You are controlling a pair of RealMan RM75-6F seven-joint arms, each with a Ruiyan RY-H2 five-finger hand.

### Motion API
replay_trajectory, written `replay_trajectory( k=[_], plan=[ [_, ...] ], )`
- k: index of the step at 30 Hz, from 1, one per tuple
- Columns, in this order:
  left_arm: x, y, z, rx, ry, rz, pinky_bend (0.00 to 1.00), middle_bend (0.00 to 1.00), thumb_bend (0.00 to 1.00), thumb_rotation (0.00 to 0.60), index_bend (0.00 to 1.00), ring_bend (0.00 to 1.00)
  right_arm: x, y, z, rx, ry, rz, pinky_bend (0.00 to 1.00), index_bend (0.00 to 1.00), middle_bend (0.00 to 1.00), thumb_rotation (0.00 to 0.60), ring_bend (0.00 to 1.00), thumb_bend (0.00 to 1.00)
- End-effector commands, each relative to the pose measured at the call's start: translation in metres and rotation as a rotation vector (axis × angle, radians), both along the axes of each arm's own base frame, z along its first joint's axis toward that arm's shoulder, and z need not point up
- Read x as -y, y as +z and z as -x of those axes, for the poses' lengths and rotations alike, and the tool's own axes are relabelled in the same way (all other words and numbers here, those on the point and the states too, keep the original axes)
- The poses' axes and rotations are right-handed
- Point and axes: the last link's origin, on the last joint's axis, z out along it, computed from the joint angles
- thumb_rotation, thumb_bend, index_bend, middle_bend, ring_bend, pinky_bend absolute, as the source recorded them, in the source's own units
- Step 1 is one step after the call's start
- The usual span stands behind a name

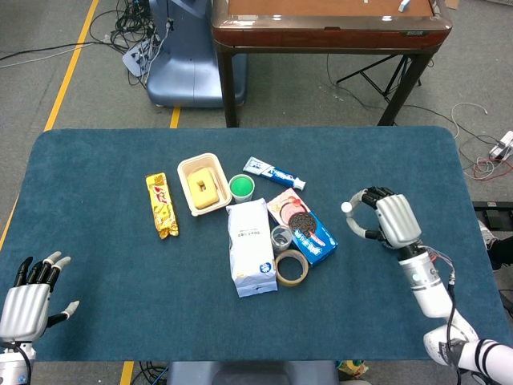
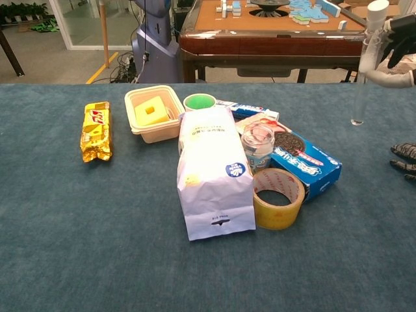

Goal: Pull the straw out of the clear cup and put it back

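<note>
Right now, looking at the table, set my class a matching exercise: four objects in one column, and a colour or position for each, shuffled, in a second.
Objects:
1. straw
2. tape roll
3. snack packet
4. clear cup

Descriptions:
A. yellow, alone at the left
B. between the white bag and the blue biscuit box
C. held upright by the right hand
D. lying flat, in front of the clear cup

Pairs: 1-C, 2-D, 3-A, 4-B

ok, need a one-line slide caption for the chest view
Right hand holds the straw upright above the table, right of the clear cup among the snacks.
</note>
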Motion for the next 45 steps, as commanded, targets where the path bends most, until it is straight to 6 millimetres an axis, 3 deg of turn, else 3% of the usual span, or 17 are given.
replay_trajectory(
  k=[1,7,16,28,39,45],
  plan=[
    [0.0,0.0,0.0,0.0,0.001,0.0,0.03,0.12,0.17,0.6,0.19,0.16,-0.007,-0.013,-0.012,0.263,-0.047,-0.163,0.4,0.62,0.52,0.6,0.4,0.52],
    [0.001,0.001,0.0,0.001,0.002,-0.001,0.03,0.12,0.17,0.6,0.19,0.16,-0.008,-0.013,-0.025,0.471,-0.091,-0.279,0.4,0.62,0.52,0.6,0.4,0.52],
    [0.001,0.001,0.001,0.002,0.002,-0.005,0.03,0.12,0.17,0.6,0.19,0.16,-0.001,-0.015,-0.045,0.487,-0.043,-0.276,0.4,0.62,0.52,0.6,0.4,0.52],
    [0.004,0.003,0.006,0.005,0.012,-0.009,0.03,0.12,0.17,0.6,0.19,0.15,0.014,-0.043,-0.077,0.48,-0.001,-0.305,0.4,0.62,0.52,0.6,0.4,0.52],
    [0.005,0.004,0.01,0.006,0.019,-0.014,0.03,0.12,0.17,0.6,0.19,0.16,0.021,-0.077,-0.086,0.426,0.007,-0.346,0.4,0.62,0.52,0.6,0.4,0.52],
    [0.006,0.003,0.01,0.007,0.022,-0.012,0.03,0.12,0.17,0.6,0.19,0.15,0.018,-0.09,-0.081,0.397,0.005,-0.38,0.4,0.62,0.52,0.6,0.4,0.51]
  ],
)
